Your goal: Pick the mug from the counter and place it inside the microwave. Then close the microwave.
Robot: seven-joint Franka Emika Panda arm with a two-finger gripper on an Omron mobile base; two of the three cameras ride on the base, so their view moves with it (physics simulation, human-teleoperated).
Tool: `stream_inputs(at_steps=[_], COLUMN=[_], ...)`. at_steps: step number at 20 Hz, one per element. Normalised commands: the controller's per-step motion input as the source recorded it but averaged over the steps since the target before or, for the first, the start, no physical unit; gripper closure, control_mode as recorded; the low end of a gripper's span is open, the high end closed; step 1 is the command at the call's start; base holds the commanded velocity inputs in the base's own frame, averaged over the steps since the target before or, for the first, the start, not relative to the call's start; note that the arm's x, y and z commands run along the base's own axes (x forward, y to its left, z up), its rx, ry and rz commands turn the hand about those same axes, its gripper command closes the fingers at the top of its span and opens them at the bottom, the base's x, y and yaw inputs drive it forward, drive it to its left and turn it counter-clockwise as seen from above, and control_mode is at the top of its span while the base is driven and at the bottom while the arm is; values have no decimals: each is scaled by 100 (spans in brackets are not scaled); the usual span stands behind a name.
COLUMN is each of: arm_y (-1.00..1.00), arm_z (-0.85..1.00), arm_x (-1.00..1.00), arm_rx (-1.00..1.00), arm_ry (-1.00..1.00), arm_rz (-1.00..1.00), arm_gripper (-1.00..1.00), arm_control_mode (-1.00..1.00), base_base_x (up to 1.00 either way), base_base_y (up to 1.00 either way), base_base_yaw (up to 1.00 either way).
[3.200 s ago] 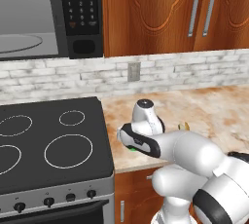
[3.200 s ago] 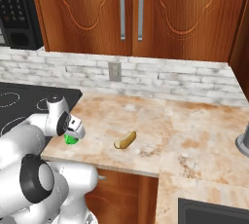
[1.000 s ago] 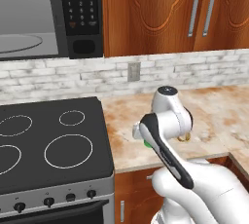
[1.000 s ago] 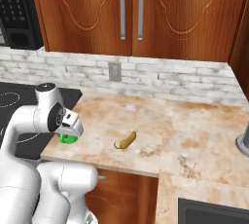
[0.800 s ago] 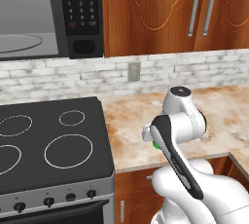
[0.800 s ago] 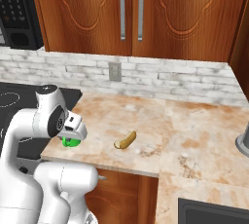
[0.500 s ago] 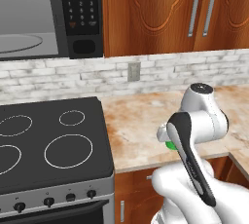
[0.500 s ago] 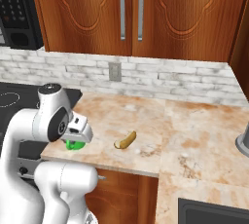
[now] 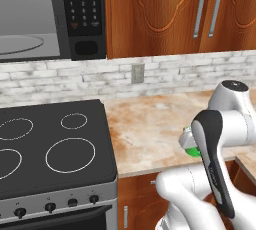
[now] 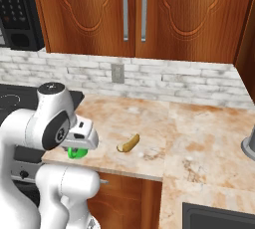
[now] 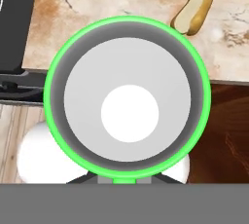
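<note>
The gripper (image 10: 77, 149) holds the mug (image 11: 127, 102) clamped by its handle, fingers drawn in tight on it, and carries it in the air off the counter (image 10: 164, 123) front edge. A second ago the mug hung about as high near the edge; since then the arm has swung it sideways, away from the stove (image 9: 45, 144), so in the left base view the green of the mug (image 9: 191, 150) now peeks from behind the dark-striped forearm, further from the stove than before. The pick looks done; what is left is the long carry to the microwave (image 9: 50, 16), which hangs above the stove with its door already open, and then the closing.

The mug is a plain bright green cylinder, smooth, with a thin glowing rim, a grey inner wall and a pale round floor, seen straight down its mouth in the hand view. The counter is tan-marbled stone, glossy, over reddish-brown wood fronts. A small curved brown-and-yellow food item (image 10: 128, 143) lies on the counter just beyond the mug. The stove is matte black glass with white ring burners. The microwave is a black box with a grey cavity, a round glass turntable and a white-marked keypad.
</note>
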Motion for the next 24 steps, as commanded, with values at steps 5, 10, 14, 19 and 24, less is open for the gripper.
stream_inputs(at_steps=[5, 10, 14, 19, 24], arm_y=[-18, -22, -3, 0, 11], arm_z=[5, 0, 6, 11, 2], arm_x=[-9, 24, 15, 0, -15], arm_rx=[0, 0, 0, 0, 0], arm_ry=[-2, -6, -9, -8, -2], arm_rz=[4, 1, 0, 0, -1], arm_gripper=[100, 100, 100, 100, 100], arm_control_mode=[-100, -100, -100, -100, -100], base_base_x=[0, 0, 0, 0, 0], base_base_y=[0, 0, 0, 0, 0], base_base_yaw=[0, 0, 0, 0, 0])
